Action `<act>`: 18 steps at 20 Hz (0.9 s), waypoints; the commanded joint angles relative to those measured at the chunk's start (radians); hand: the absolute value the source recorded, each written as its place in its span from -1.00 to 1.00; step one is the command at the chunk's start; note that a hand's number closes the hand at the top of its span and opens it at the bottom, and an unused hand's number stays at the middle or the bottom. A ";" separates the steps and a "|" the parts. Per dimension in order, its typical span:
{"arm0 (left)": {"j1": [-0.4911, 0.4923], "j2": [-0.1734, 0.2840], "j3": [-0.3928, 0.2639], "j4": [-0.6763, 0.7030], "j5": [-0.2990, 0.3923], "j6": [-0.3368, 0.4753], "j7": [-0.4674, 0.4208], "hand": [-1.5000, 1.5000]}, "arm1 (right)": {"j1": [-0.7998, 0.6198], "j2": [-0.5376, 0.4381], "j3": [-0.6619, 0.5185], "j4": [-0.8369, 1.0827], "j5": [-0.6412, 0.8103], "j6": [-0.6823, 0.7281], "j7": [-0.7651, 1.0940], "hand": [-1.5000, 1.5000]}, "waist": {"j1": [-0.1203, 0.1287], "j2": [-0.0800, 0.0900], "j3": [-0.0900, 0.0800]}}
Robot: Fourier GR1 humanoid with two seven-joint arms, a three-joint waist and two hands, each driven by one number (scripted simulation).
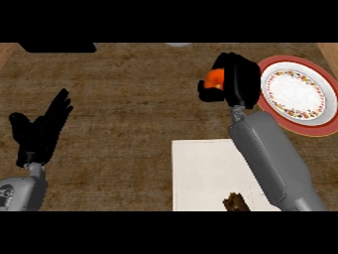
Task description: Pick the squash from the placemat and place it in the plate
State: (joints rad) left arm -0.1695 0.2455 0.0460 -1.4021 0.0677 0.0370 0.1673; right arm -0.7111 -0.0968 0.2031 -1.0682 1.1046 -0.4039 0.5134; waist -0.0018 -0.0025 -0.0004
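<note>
My right hand (236, 79) is curled round an orange squash (215, 78), of which only a small part shows at the hand's left side. It hovers over the wooden counter, just left of the plate (334, 94), a white plate with a red rim and a flowered band. The white placemat (208, 171) lies below the hand, partly covered by my right forearm. At the left my left hand (41, 129) rests open with its fingers up.
A small dark brown object (236, 202) lies at the placemat's lower edge. A black object (58, 47) sits at the counter's far left edge, and a pale round thing (177, 44) shows at the top middle. Wooden strips border the counter's left and right sides.
</note>
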 commanded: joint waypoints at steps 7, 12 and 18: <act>0.007 -0.035 -0.033 -0.064 -0.031 0.023 0.053 0.00 | 0.064 -0.117 -0.225 -0.092 -0.149 -0.068 -0.034 1.00 | 0.003 0.002 0.001; 0.030 0.010 0.031 -0.010 0.004 -0.047 -0.025 0.00 | 0.070 -0.208 -0.314 0.032 -0.192 -0.083 -0.130 1.00 | 0.008 0.005 0.001; 0.058 -0.016 0.014 -0.100 0.010 -0.039 0.039 0.00 | 0.075 -0.303 -0.417 0.238 -0.294 -0.104 -0.329 1.00 | 0.019 0.006 0.002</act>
State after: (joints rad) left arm -0.1429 0.2277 0.0569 -1.4370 0.0588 0.0119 0.1724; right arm -0.6495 -0.3390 -0.1537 -0.9487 0.8682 -0.4940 0.3070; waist 0.0090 0.0025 0.0004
